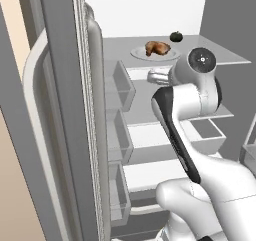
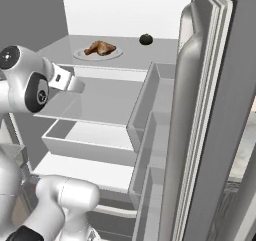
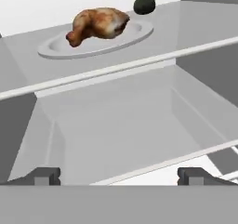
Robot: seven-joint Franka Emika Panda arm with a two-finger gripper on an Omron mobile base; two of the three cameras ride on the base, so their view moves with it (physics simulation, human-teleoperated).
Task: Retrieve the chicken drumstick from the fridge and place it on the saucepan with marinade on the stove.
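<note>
Open fridge [image 1: 65, 135], grey shelves [image 3: 195, 28], white interior

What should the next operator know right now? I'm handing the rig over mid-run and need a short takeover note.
Gripper: open, holding nothing, inside the fridge below the top shelf.
Chicken drumstick: on a pale plate on the top shelf, a small dark fruit behind it.
Done: fridge doors open, arm reaching in.
Left: rise to the drumstick, grasp it, carry it to the saucepan on the stove.
</note>
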